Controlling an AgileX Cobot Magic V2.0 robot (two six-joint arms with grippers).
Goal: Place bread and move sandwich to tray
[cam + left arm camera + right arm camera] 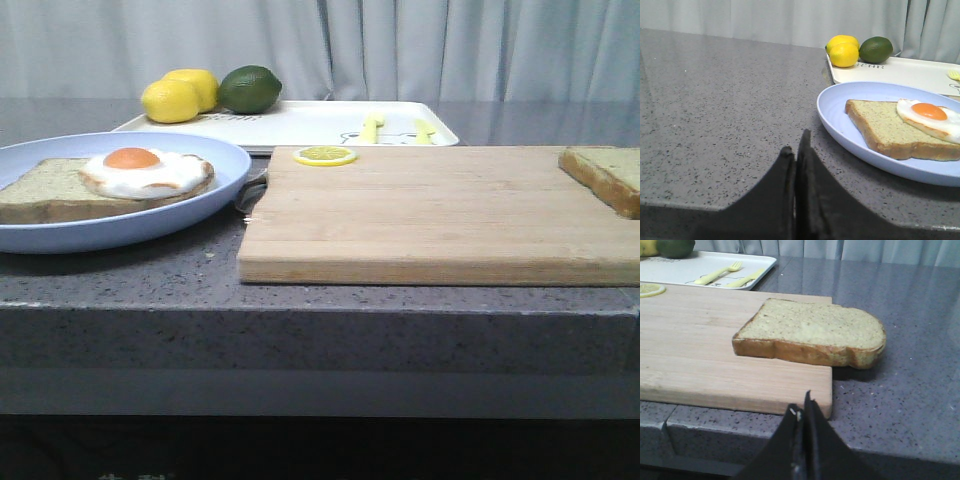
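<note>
Two arms low at table edge | left fingers point(796, 150) pressed together, empty | right fingers point(805, 407) likewise

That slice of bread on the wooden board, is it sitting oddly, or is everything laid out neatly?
Yes, the bread looks off: it lies at the far right corner of the cutting board, with its rounded end hanging past the board's edge over the countertop. Nothing looks spilled or damaged; the egg-topped slice lies flat in the blue plate.

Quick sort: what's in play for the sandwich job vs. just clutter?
In play: bread overhanging the cutting board, egg-topped slice on the blue plate, tray.
Clutter: two lemons, lime, lemon slice.
</note>
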